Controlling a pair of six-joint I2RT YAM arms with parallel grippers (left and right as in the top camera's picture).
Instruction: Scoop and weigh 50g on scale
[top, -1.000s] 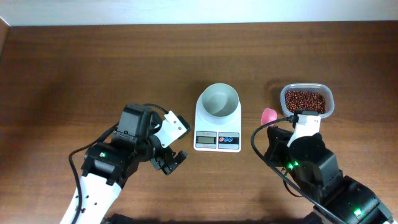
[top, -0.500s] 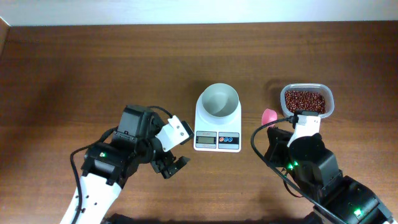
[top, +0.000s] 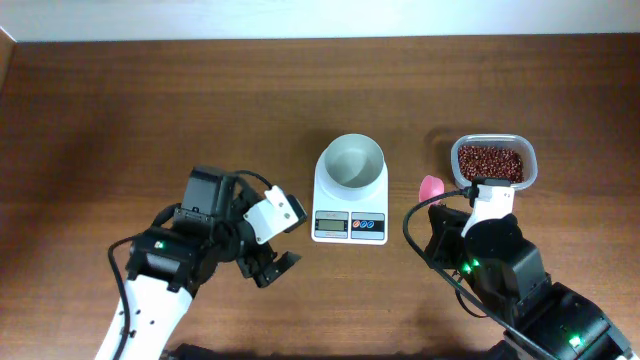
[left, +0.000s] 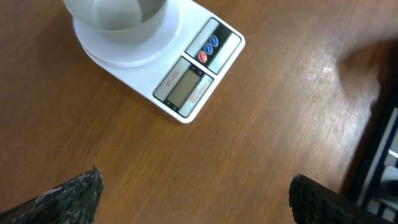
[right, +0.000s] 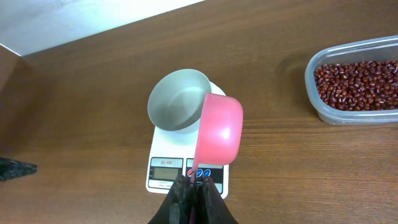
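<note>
Right fingers (right: 191, 194) pinch handle of glossy pink round scoop (right: 219, 129); left fingers (left: 73, 194), rough black, spread wide over wood-grain counter (left: 267, 124) by white rectangular scale (left: 186, 87).

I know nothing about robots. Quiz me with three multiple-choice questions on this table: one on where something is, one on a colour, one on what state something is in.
1. Where does the tub of beans stand?
A. On the robot's right of the scale
B. On top of the scale
C. On the robot's left of the scale

2. What colour is the scoop?
A. Blue
B. Green
C. Pink

3. How is the right tool?
A. Wide open and empty
B. Shut on the scoop's handle
C. Shut on the tub's rim

Answers:
1 A: the overhead view shows the tub to the right of the scale and apart from it.
2 C: the right wrist view shows a pink cup and handle.
3 B: in the right wrist view the tool's fingers close around the pink handle.
</note>
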